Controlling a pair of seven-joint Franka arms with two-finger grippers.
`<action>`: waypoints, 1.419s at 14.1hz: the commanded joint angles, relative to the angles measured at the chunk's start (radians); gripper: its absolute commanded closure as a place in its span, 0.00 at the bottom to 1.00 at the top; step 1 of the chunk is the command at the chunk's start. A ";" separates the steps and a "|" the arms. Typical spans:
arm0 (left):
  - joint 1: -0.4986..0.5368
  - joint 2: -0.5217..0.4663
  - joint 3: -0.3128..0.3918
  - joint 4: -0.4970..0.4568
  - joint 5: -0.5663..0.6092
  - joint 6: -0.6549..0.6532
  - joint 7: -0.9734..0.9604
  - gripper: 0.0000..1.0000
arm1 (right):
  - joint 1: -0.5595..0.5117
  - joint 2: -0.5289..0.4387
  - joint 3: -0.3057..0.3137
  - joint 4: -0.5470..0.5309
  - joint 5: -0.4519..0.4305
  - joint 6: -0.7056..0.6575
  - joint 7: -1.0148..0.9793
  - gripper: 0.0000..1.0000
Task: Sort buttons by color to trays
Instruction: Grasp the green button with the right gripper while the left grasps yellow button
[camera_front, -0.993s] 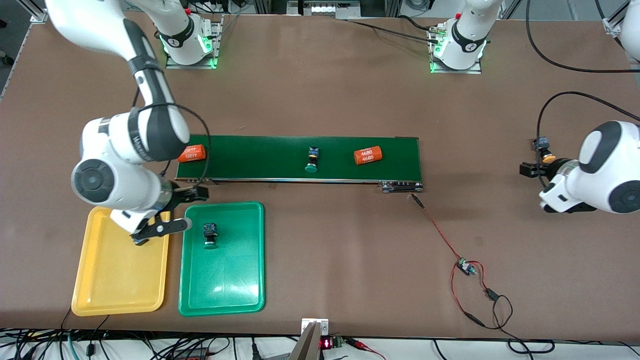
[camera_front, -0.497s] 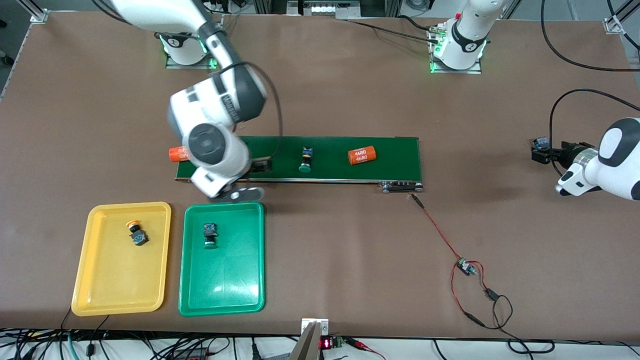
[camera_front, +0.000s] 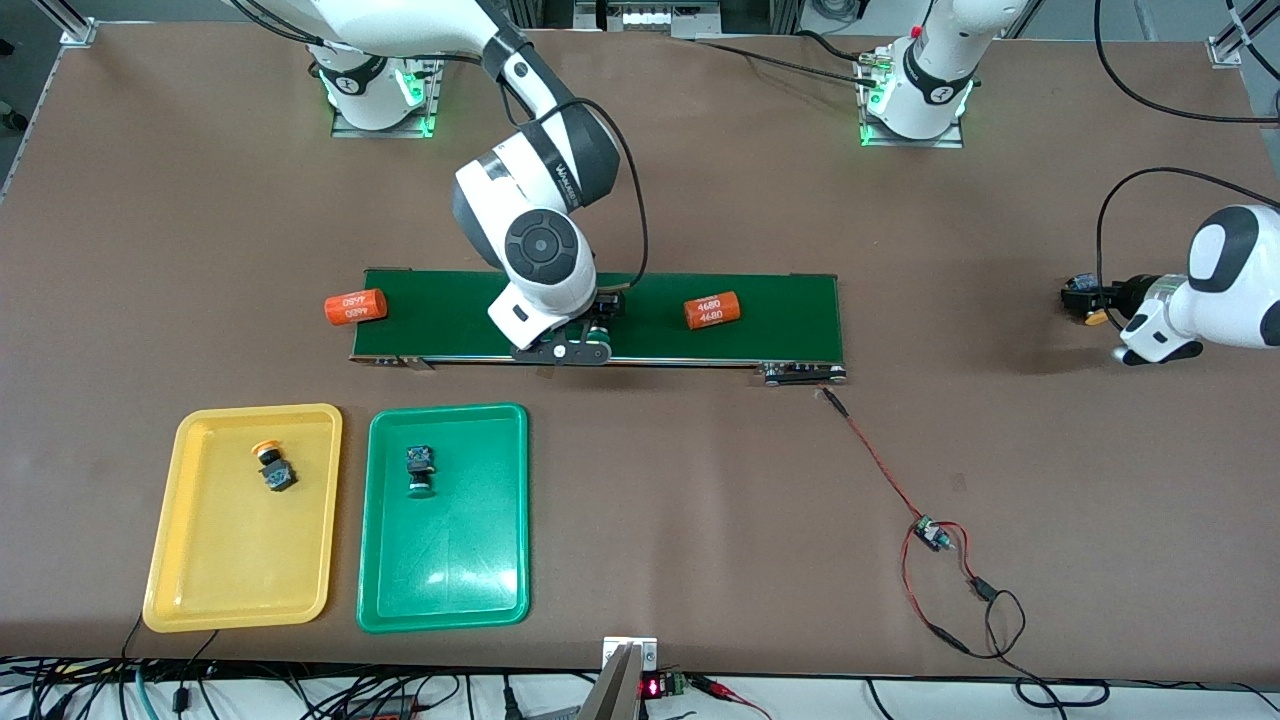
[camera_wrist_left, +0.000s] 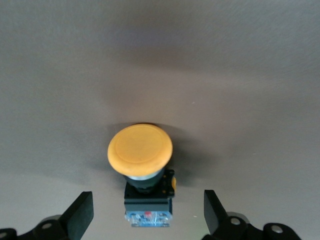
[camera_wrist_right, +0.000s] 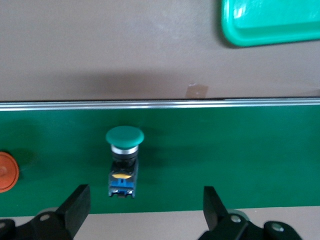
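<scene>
Currently, right tool (camera_front: 590, 335): spread wide, nothing gripped, poised over the conveyor belt (camera_front: 780, 315) astride a green button (camera_wrist_right: 124, 161).
Green button on belt: lying on its side, cap toward the front camera, between the open fingers (camera_wrist_right: 75, 207) but untouched.
Left tool (camera_front: 1090, 305): spread, low over bare tabletop (camera_front: 700, 180) at the left arm's end, flanking a yellow button (camera_wrist_left: 141, 165) resting there; no contact is seen.
Yellow tray (camera_front: 165, 590): one yellow button (camera_front: 272, 468) held in it.
Green tray (camera_front: 380, 590): one green button (camera_front: 417, 470) held in it.
Orange cylinders (camera_front: 710, 310): one on the belt, another (camera_front: 355, 306) at the belt's end; not to be sorted.
Step in hand: judged to be two pick-ups, one per arm.
Next move: lowering and closing on each button's body is called for, then carriage to the tray of matching color.
</scene>
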 joint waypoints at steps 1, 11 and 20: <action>0.002 -0.014 -0.018 -0.019 0.021 0.015 0.021 0.51 | 0.027 -0.005 -0.009 -0.055 0.014 0.060 0.025 0.00; -0.111 -0.020 -0.035 0.091 0.011 0.001 0.105 0.85 | 0.021 0.038 -0.009 -0.106 0.029 0.186 0.020 0.83; -0.375 -0.019 -0.106 0.313 -0.014 -0.026 0.092 0.85 | 0.015 0.008 -0.023 -0.015 0.043 0.123 0.005 1.00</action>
